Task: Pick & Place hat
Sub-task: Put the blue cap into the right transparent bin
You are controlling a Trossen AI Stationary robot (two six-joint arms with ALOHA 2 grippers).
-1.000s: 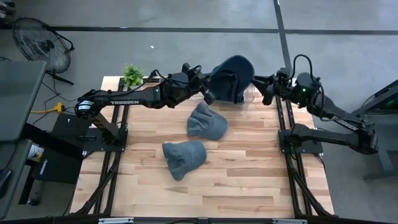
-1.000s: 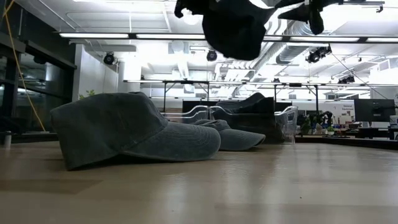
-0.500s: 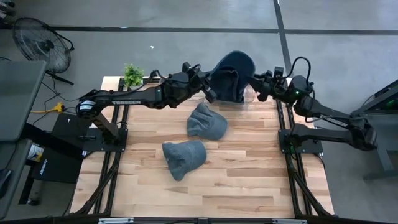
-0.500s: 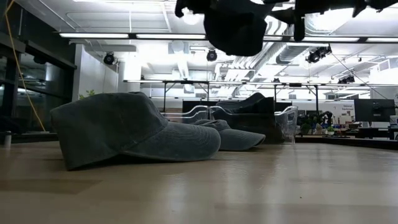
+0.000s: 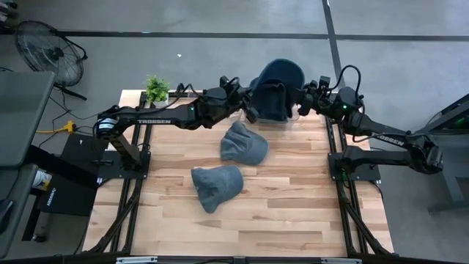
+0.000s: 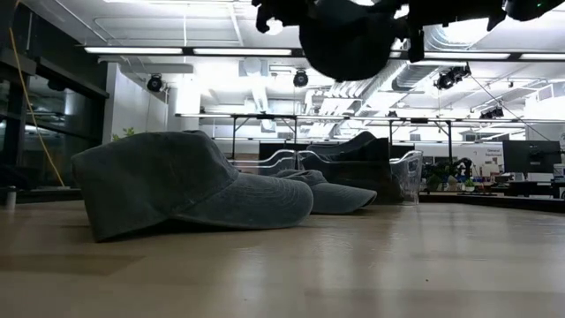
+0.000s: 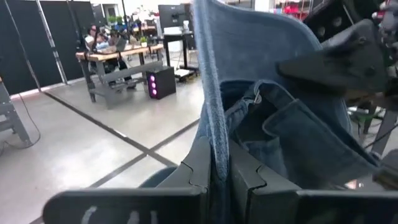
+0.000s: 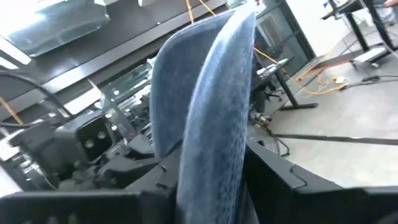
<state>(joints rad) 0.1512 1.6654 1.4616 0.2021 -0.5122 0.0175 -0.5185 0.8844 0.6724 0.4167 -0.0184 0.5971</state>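
A blue denim hat (image 5: 276, 88) hangs in the air over the table's far edge, between my two grippers; the low view shows it high above the tabletop (image 6: 349, 40). My left gripper (image 5: 253, 108) comes in from the table's left and is shut on it. My right gripper (image 5: 301, 103) comes from the right, with the hat's other side between its fingers. Two more grey-blue hats lie on the wood, resting on their rims: one mid-table (image 5: 244, 143), one nearer (image 5: 218, 185). My left gripper pinches an edge of the hat's cloth (image 7: 216, 146) between its two fingers, coming in level from the table's left. The hat is lifted clear, its hollow inside (image 7: 280, 130) turned toward this wrist. My right gripper has a curved edge of the hat (image 8: 214, 124) between its two fingers (image 8: 273, 171), level from the table's right. The cloth fills the gap between them. The hat is clear of the table.
A clear plastic bin (image 6: 397, 177) holding dark hats stands at the table's far edge, below the held hat. A small green plant (image 5: 156, 88) sits at the far left corner. The nearest strip of the wooden table (image 5: 293, 220) is bare.
My right gripper has gone toward the table's left and reached the hat's right side. The hat, still held by my left gripper, has drawn up a little and now hangs less low.
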